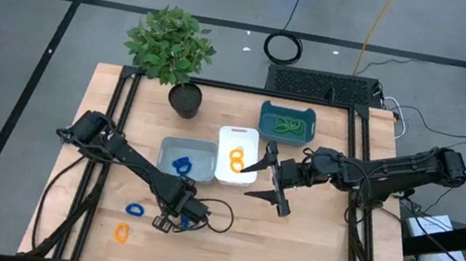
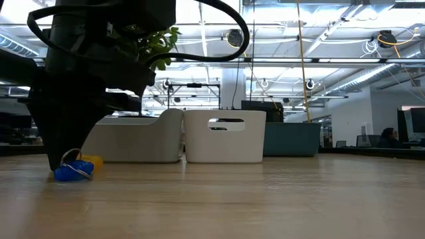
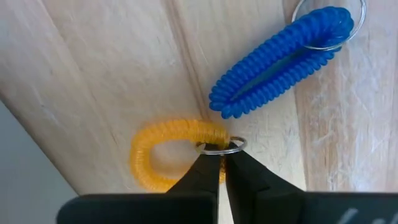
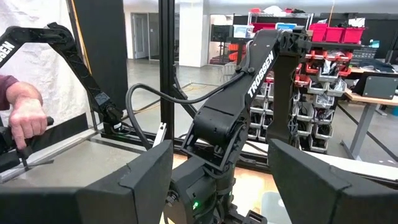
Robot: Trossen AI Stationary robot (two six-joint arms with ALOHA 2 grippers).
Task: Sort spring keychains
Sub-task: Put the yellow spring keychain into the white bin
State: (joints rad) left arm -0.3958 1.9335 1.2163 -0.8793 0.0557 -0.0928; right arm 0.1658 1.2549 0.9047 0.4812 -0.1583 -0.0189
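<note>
Left gripper (image 3: 221, 163) down at table near front-left, fingers pinched nearly shut at metal ring (image 3: 221, 147) of orange keychain (image 3: 168, 158); blue keychain (image 3: 283, 59) just beside, apart from it. Best to confirm ring sits between tips before lifting, else coil slips free. Lift straight up, clear of blue one, then carry to white tray (image 1: 238, 139), which already holds orange. Blue tray (image 1: 188, 152) and green tray (image 1: 289, 111) hold matching colours. Right gripper (image 1: 270, 180) hangs spread wide beside white tray; keep path clear of it. More loops on table front-left (image 1: 122, 232).
</note>
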